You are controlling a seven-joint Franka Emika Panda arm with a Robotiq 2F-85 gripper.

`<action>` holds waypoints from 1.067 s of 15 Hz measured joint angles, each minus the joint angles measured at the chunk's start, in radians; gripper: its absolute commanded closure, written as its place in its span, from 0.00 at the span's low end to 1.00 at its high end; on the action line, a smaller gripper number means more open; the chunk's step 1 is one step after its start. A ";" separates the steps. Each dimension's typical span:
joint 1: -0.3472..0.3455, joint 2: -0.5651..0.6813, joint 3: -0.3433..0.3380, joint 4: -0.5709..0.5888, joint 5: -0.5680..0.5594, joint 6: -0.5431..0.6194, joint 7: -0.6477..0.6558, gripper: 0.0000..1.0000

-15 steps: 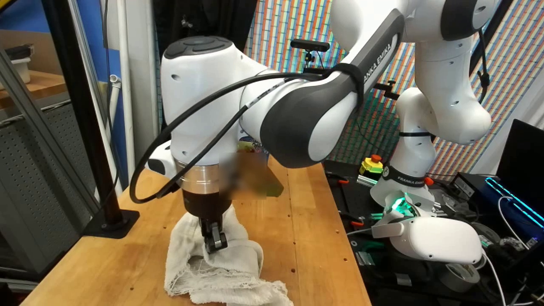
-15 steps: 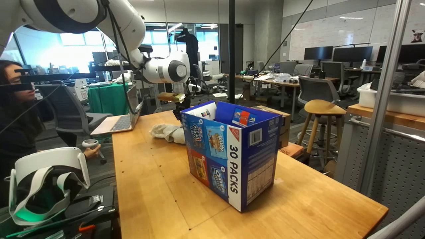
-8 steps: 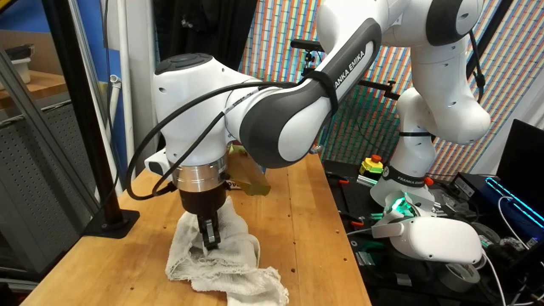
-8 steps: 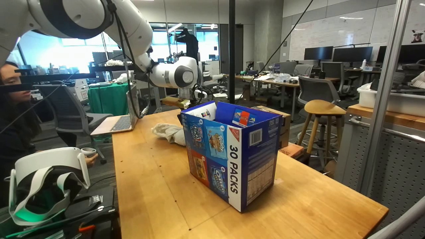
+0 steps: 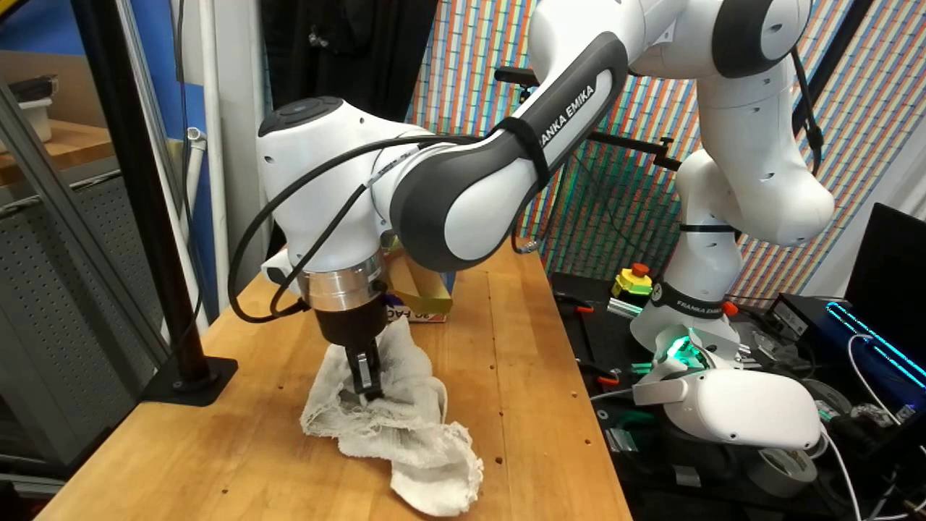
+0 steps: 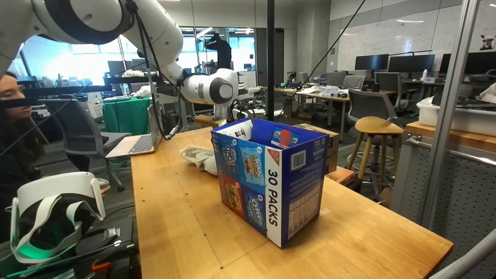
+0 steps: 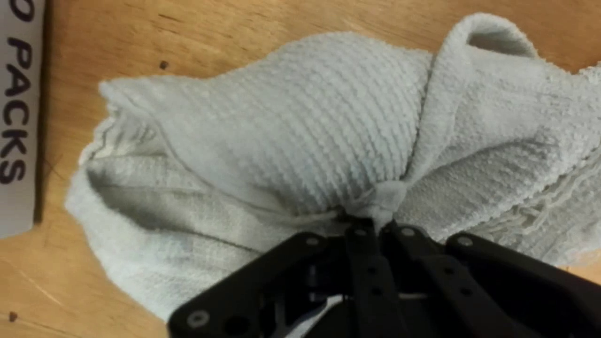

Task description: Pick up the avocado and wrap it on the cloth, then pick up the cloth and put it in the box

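The tool (image 7: 378, 227) points downward, its jaws brought together on a small pinched fold of the ribbed off-white cloth (image 7: 305, 131). The remainder of the cloth lies beneath and around the tool, supported by the wooden desk (image 5: 535, 405). I see the open-topped blue snack carton (image 6: 267, 182) standing upright near the tool, just beside the cloth.

The end effector (image 7: 380, 227) pinches a fold of white cloth (image 7: 300, 122) near the box (image 7: 19, 112).

The outstretched arm (image 5: 492, 181) bends down at the wrist (image 5: 318, 206), its gripper (image 7: 379, 230) pointing downward with its 2 fingers (image 7: 372, 281) pinched together.
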 measured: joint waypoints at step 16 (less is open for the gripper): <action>0.014 -0.157 -0.002 -0.051 -0.022 -0.032 0.017 0.00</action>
